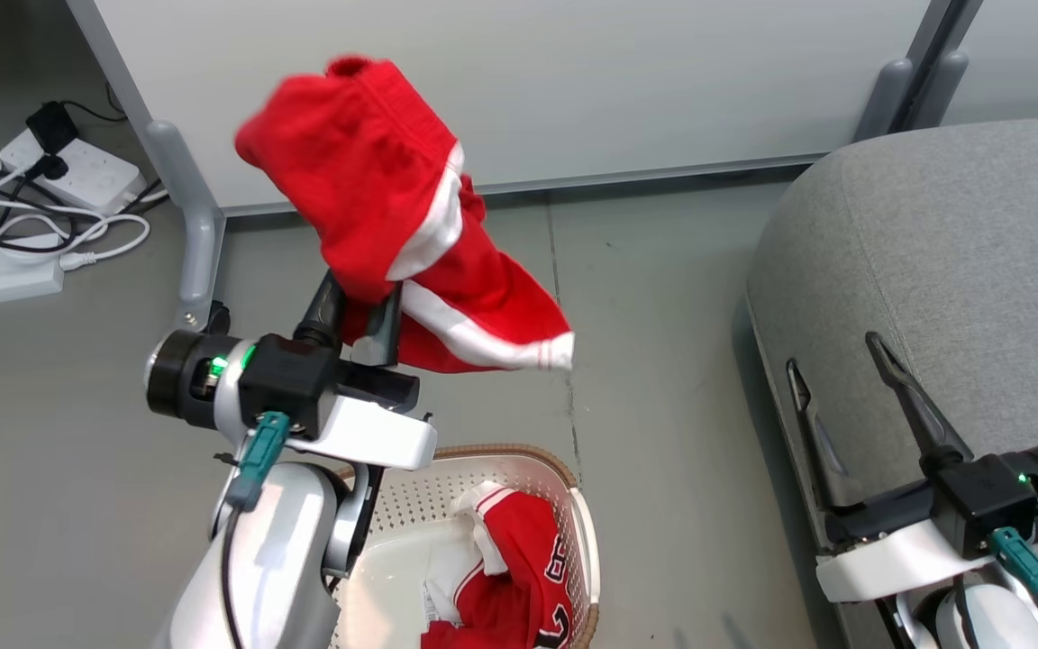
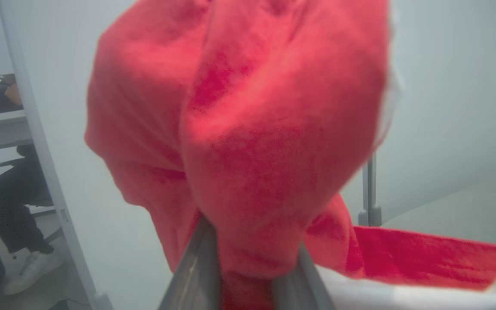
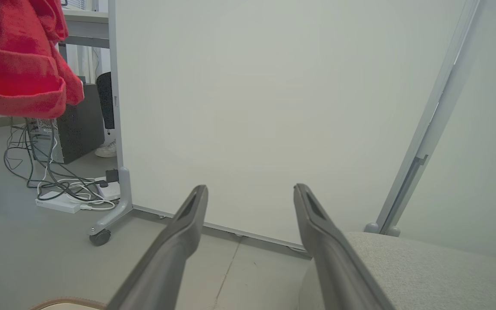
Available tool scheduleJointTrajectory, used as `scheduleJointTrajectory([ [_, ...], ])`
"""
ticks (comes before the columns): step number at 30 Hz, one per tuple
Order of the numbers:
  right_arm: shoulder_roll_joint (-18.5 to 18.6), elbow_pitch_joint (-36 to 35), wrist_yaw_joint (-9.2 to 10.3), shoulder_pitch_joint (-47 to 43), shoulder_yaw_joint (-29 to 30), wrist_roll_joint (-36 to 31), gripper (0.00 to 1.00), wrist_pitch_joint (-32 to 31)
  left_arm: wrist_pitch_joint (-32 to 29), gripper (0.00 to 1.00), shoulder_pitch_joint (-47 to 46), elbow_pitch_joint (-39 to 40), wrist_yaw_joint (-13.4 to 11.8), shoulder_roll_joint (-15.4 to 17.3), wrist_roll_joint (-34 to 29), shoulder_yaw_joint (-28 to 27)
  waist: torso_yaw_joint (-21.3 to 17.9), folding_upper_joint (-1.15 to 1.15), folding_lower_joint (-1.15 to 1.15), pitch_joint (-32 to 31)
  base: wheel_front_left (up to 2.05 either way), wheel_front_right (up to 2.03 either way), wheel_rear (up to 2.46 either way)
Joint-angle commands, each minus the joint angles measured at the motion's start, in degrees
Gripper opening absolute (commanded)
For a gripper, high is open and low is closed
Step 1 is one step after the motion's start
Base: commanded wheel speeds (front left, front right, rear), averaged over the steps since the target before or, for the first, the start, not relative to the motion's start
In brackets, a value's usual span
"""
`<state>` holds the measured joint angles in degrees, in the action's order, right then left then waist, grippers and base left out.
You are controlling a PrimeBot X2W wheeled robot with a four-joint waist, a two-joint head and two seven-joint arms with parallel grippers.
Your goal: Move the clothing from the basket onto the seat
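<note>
Red shorts (image 1: 393, 207) drape up and over your left claw (image 1: 361, 305), clamped tight in it, above the basket (image 1: 501, 451); your right claw (image 1: 834, 353) stands wide apart by the seat (image 1: 978, 234).

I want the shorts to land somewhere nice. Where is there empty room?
The grey seat is bare beyond the right gripper. Bare floor lies between seat and basket. The basket is crowded by the jersey.
</note>
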<state>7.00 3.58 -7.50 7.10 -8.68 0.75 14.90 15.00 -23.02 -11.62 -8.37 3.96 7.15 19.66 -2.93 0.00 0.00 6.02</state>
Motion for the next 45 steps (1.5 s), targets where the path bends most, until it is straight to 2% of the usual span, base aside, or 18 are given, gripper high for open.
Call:
scheduleJointTrajectory([
  [1,0.16,0.16,0.01,-0.71,-0.13,0.26,1.00,0.22,0.25,0.00,0.66,1.86,0.45,-0.10,-0.17,-0.64,-0.03,0.00,0.00,-0.44,0.00,0.00,0.00],
  [7,0.01,0.36,0.00,-1.15,-0.65,0.79,1.00,0.22,0.20,0.00,3.27,13.34,2.76,-0.88,1.66,-3.56,-0.84,0.00,0.00,-1.70,0.00,0.00,0.00],
  [12,0.09,0.48,0.01,-1.78,-0.87,1.05,1.00,0.22,0.15,0.00,5.30,18.97,4.40,-1.01,4.27,-0.34,-1.52,0.00,0.00,-2.49,0.00,0.00,0.00],
  [17,0.07,0.54,0.00,-2.07,-0.90,0.97,1.00,0.22,0.15,0.00,6.77,19.37,5.48,-1.00,4.39,4.40,-1.73,0.00,0.00,-2.98,0.00,0.00,0.00],
  [26,0.02,0.60,0.00,-2.01,-1.25,0.91,1.00,0.23,0.16,0.00,8.08,16.20,9.79,-0.99,2.98,9.49,-1.91,0.00,0.00,-3.27,0.00,0.00,0.00],
  [43,0.14,0.60,0.01,-2.43,-1.41,1.15,1.00,0.23,0.17,0.00,8.64,16.32,9.76,-1.00,2.79,9.26,-2.03,0.00,0.00,-3.63,0.00,0.00,0.00],
  [45,-0.51,0.24,0.00,-2.60,-0.59,2.71,1.00,0.23,0.17,0.00,8.67,16.21,9.77,-1.00,2.82,9.25,-2.04,0.00,0.00,-3.67,0.00,0.00,0.00],
])
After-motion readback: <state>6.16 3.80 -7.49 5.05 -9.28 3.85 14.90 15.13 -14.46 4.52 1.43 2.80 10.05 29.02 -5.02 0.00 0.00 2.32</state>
